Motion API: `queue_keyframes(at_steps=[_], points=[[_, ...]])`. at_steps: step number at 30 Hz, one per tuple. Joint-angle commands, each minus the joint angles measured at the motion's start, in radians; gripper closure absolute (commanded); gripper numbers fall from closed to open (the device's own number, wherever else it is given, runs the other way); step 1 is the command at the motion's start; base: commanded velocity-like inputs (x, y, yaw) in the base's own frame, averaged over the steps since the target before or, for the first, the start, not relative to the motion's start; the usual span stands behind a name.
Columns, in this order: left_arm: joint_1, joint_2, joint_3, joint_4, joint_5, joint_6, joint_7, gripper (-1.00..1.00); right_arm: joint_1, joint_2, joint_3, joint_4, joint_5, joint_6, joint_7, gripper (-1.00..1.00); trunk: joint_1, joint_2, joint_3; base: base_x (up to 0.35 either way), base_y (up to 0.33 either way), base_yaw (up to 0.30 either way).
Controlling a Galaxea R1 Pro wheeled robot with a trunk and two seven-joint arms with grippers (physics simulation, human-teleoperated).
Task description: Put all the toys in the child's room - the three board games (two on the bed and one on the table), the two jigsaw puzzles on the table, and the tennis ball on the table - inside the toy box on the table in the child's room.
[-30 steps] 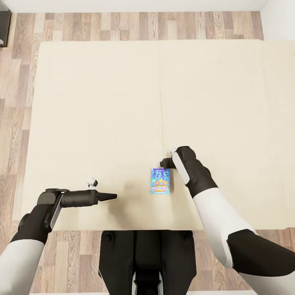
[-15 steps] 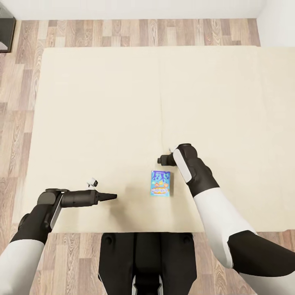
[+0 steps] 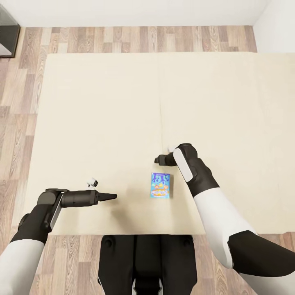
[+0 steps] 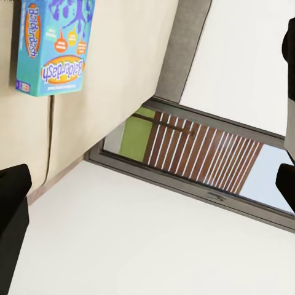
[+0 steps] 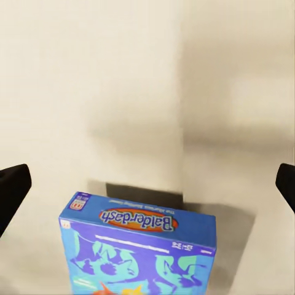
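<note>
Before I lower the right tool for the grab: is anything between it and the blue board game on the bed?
Nothing visible. The right tool hangs open just beyond the blue board game, with only bare mattress between them; the left tool sits well aside.

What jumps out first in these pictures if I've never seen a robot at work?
A small bright blue board game lies alone on the wide beige bed, near its front edge. The right claw hangs just beyond it with fingers spread wide, empty; the left claw points at it from the side.
</note>
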State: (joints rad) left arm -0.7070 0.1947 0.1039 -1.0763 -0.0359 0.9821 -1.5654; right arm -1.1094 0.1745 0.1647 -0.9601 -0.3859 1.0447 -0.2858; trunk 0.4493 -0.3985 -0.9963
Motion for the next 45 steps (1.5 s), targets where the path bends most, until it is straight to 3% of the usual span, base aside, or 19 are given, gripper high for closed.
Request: queue_keyframes(at_steps=[1,2,19,28,45], points=[[0.0,0.0,0.0,-0.001,-0.004,0.011,-0.005,-1.0,-0.001,0.0,0.001,0.0,-0.016,0.002,-0.01,-1.0,0.001,-0.001,0.001,0.0,0.0,0.0],[0.0,0.0,0.0,-0.001,-0.004,0.011,-0.005,-1.0,-0.001,0.0,0.001,0.001,-0.203,0.002,-0.01,-1.0,0.001,-0.001,0.002,0.0,0.0,0.0],[0.0,0.0,0.0,-0.001,-0.004,0.011,-0.005,-1.0,0.002,0.0,-0.001,0.01,-0.201,0.002,-0.011,-1.0,0.001,-0.001,0.006,0.0,0.0,0.0],[0.0,0.0,0.0,-0.001,-0.004,0.011,-0.005,-1.0,0.046,0.0,-0.005,0.008,-0.192,0.002,-0.01,-1.0,0.001,-0.001,0.006,0.0,0.0,0.0],[0.0,0.0,-0.001,-0.001,-0.004,0.011,-0.005,-1.0,0.057,0.0,-0.004,0.008,-0.196,0.002,-0.008,-1.0,0.001,-0.001,0.006,0.0,0.0,0.0]])
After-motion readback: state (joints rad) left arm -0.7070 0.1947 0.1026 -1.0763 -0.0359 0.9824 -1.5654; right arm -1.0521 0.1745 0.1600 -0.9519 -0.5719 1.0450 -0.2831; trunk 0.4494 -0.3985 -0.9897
